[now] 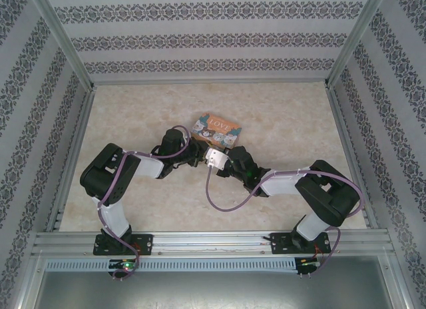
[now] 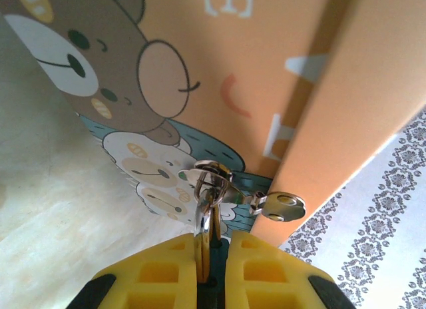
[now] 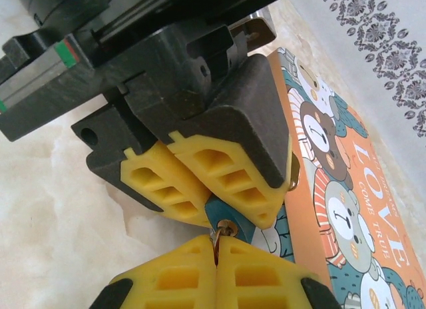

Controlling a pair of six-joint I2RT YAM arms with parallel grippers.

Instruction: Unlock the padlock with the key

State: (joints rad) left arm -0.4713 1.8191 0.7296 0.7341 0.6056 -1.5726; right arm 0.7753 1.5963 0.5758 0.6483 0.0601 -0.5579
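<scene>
The padlock (image 3: 225, 214) is tiny, with a blue-teal body. It sits pinched between my left gripper's yellow fingers (image 3: 229, 179). Its silvery shackle (image 2: 206, 189) rises from my left gripper (image 2: 212, 241) and passes through a metal loop on the tin's clasp (image 2: 212, 170). In the right wrist view, my right gripper (image 3: 216, 242) is shut on the key (image 3: 217, 234). The key's tip meets the brass keyhole (image 3: 227, 226) in the padlock's underside. From above, both grippers meet nose to nose (image 1: 198, 158) just in front of the tin (image 1: 216, 129).
The orange "LOVE" picture tin (image 3: 346, 209) lies flat on the marble-patterned table (image 1: 133, 116), close behind the padlock. A silver latch tab (image 2: 283, 206) sticks out at its edge. Patterned walls and metal rails (image 1: 200, 242) enclose the table.
</scene>
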